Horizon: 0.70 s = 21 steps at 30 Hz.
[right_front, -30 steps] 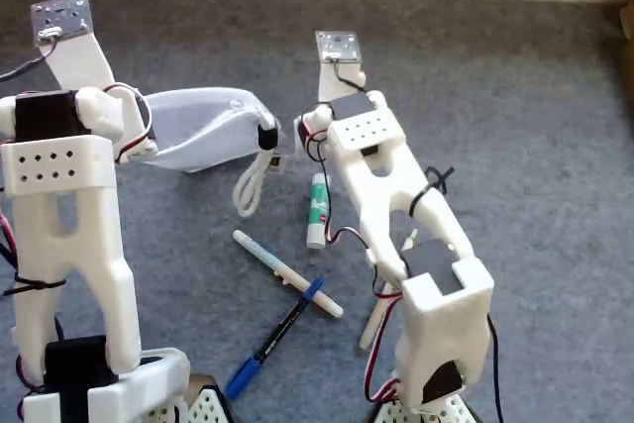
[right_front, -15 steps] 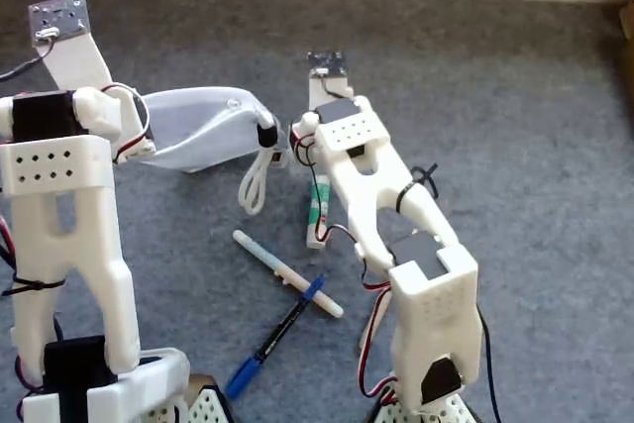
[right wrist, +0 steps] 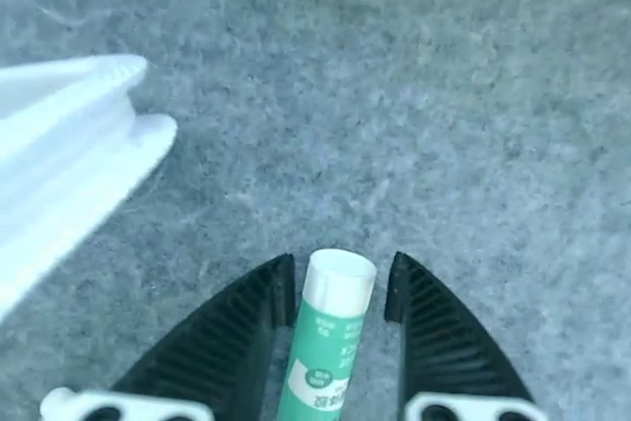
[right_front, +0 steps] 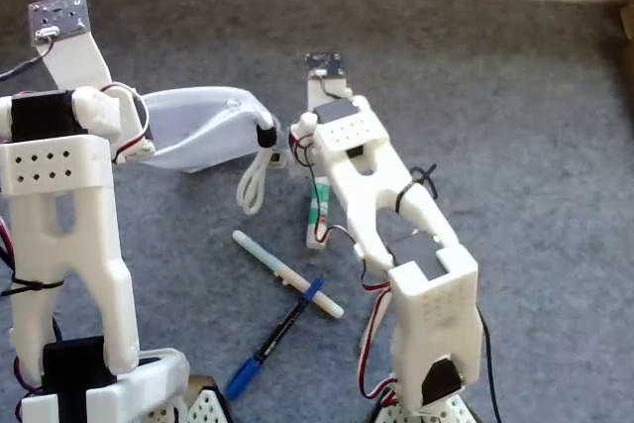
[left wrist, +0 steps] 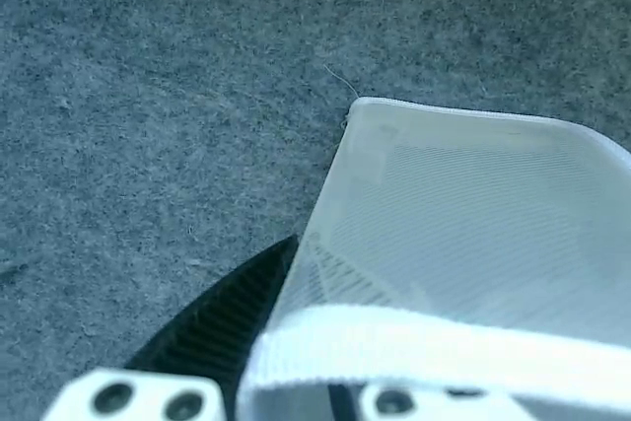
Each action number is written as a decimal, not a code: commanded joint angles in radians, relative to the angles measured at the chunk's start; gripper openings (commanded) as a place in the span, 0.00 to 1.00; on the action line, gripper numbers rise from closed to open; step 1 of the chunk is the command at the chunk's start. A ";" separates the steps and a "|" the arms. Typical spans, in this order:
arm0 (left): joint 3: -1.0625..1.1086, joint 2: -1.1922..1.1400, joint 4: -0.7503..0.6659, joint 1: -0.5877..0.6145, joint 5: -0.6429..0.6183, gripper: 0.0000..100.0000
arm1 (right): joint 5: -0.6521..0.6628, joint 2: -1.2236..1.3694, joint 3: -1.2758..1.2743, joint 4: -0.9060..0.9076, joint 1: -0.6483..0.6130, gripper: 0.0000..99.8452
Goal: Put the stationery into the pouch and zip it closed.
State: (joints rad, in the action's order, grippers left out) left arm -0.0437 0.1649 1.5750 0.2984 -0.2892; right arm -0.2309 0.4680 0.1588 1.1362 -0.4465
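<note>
- nearest the arm bases, a blue-capped pen (right_front: 269, 341) and a white pen (right_front: 284, 272) lie crossed on the grey felt (right_front: 525, 146), touching where they cross, neither one held.
- just beyond them the green glue stick (right wrist: 330, 342) lies flat. the right gripper (right wrist: 342, 261) straddles its white cap, jaws apart with a thin gap on each side, so nothing is gripped yet.
- the risk at this spot: the stick is round, so if one jaw meets it first it could roll or pivot away. a pinch on the cap end alone could let the long body droop or slip out on the lift.
- a little farther, a white cord loop (right_front: 253, 185) trails from the end of the white mesh pouch (right_front: 203, 131) that faces the right arm. it lies near the stick and could snag a jaw on the way over.
- farthest out, the pouch is held up off the felt by its other end, the left gripper (left wrist: 294, 253) apparently clamped on the edge, one black finger under the mesh.
- the mouth looks slack and narrow. if it sags or the clamp slips, the stick could hit the rim and fall outside.
</note>
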 commanded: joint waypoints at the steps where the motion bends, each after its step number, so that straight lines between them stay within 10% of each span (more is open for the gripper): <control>1: 0.007 -0.008 -0.017 0.028 0.011 0.01 | -0.002 0.021 0.024 0.007 -0.021 0.15; 21: 0.008 -0.008 -0.017 0.025 0.011 0.01 | -0.002 0.079 0.234 0.341 0.007 0.01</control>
State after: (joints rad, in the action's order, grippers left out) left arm -0.0437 0.1649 1.5750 0.2984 -0.2892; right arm -0.2279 0.5616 0.2908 1.3955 -0.4511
